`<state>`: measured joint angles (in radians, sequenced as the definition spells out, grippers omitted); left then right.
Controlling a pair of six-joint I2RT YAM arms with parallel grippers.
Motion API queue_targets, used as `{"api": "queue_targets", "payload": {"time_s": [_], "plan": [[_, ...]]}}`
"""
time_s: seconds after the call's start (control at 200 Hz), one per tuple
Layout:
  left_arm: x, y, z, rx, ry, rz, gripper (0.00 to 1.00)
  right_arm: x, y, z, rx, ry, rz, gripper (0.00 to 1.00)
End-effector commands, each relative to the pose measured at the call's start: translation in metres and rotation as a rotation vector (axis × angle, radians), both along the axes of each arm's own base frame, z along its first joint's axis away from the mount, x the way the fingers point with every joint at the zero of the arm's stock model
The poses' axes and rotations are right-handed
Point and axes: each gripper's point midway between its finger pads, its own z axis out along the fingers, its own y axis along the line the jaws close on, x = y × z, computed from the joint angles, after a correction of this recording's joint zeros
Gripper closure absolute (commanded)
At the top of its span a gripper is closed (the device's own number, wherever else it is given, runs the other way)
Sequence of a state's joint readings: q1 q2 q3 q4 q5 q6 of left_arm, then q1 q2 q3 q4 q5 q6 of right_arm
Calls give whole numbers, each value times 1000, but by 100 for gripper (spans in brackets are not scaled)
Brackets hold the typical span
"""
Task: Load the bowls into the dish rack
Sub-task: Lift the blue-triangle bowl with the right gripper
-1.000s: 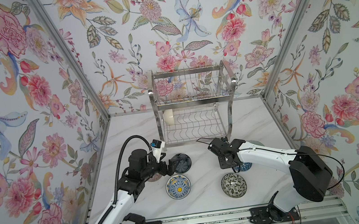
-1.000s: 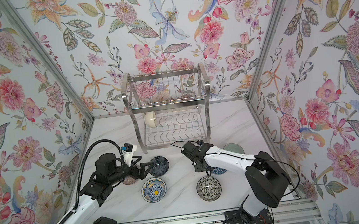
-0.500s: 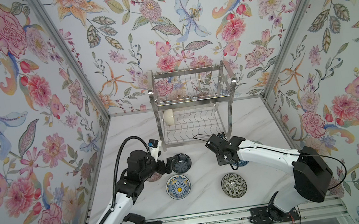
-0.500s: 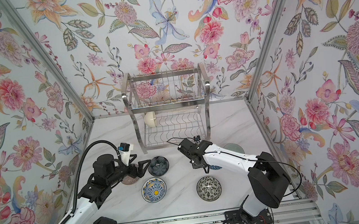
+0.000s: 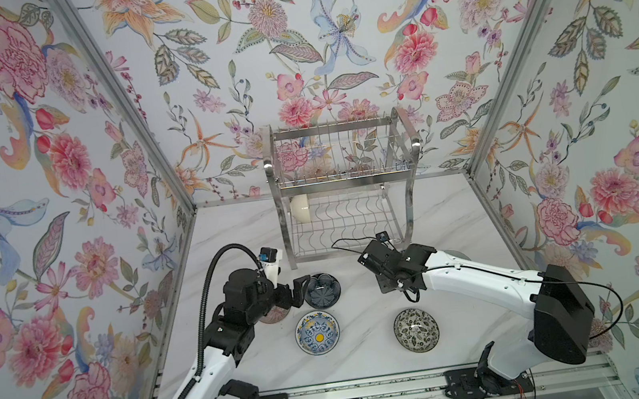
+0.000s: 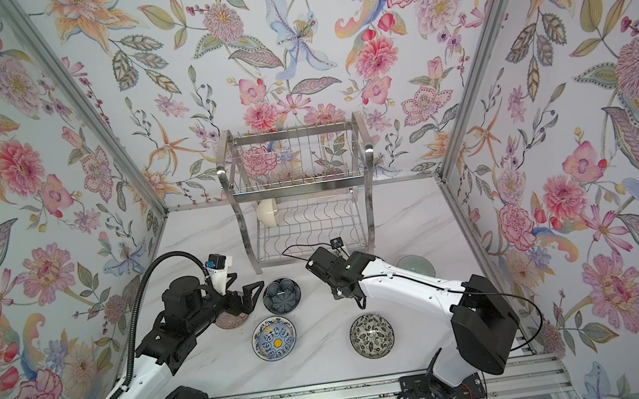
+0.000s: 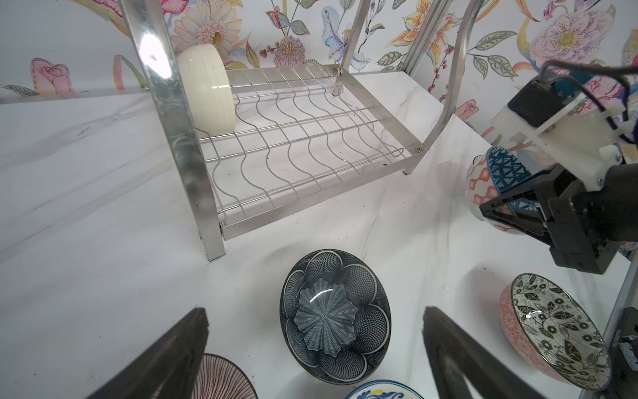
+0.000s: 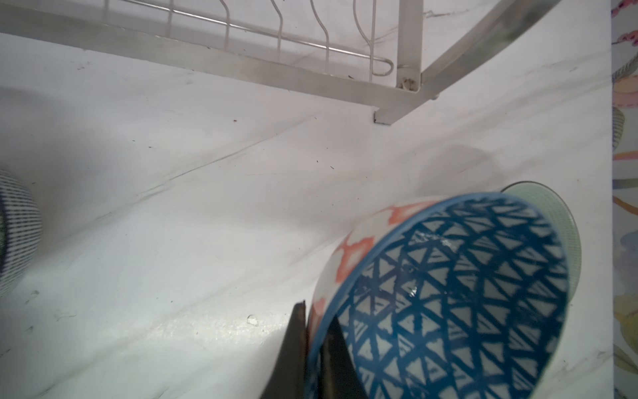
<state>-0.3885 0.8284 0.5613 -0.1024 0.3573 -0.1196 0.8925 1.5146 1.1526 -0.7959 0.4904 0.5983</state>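
The blue lattice bowl [image 8: 448, 293] hangs from the right claw [image 8: 316, 311], which is closed on its rim, one finger inside the blue pattern and one on the white, orange-marked outer wall. The bowl is tipped steeply, its opening turned sideways. It sits in front of the right front leg of the dish rack [image 8: 310, 79], and the left wrist view shows it [image 7: 507, 171] at that same corner, outside the rack.

The two-tier steel dish rack [image 5: 343, 182] stands at the back of the white marble tabletop [image 5: 231, 241]. A cream bowl [image 5: 300, 208] stands on edge at the left end of its wavy-wire lower shelf, against the side frame. The rest of that shelf is bare wire.

The left claw [image 7: 314, 311] is spread wide and holds nothing. It is just beside the dark navy flower-shaped bowl [image 5: 322, 291], which rests on the tabletop in front of the rack's left leg. The mauve ribbed bowl [image 6: 231, 320] lies partly under the left arm.

Nearer the front edge, the blue-white yellow-centred bowl [image 5: 317, 332] and the black-white leafy bowl [image 5: 416, 329] sit upright and well apart. The pale green bowl [image 6: 417, 266] sits behind the right arm, near the rack's right side.
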Motion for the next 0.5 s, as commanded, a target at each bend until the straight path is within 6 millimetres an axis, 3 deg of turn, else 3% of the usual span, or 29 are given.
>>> {"api": "queue_targets", "payload": {"time_s": [0.0, 0.19, 0.495], "plan": [[-1, 2, -5, 25, 10, 8, 1, 13, 19, 38, 60, -116, 53, 100], [0, 3, -7, 29, 12, 16, 1, 14, 50, 60, 145, -193, 161, 99], [2, 6, -10, 41, 25, 34, 1, 18, 78, 85, 311, -303, 254, 98]]}}
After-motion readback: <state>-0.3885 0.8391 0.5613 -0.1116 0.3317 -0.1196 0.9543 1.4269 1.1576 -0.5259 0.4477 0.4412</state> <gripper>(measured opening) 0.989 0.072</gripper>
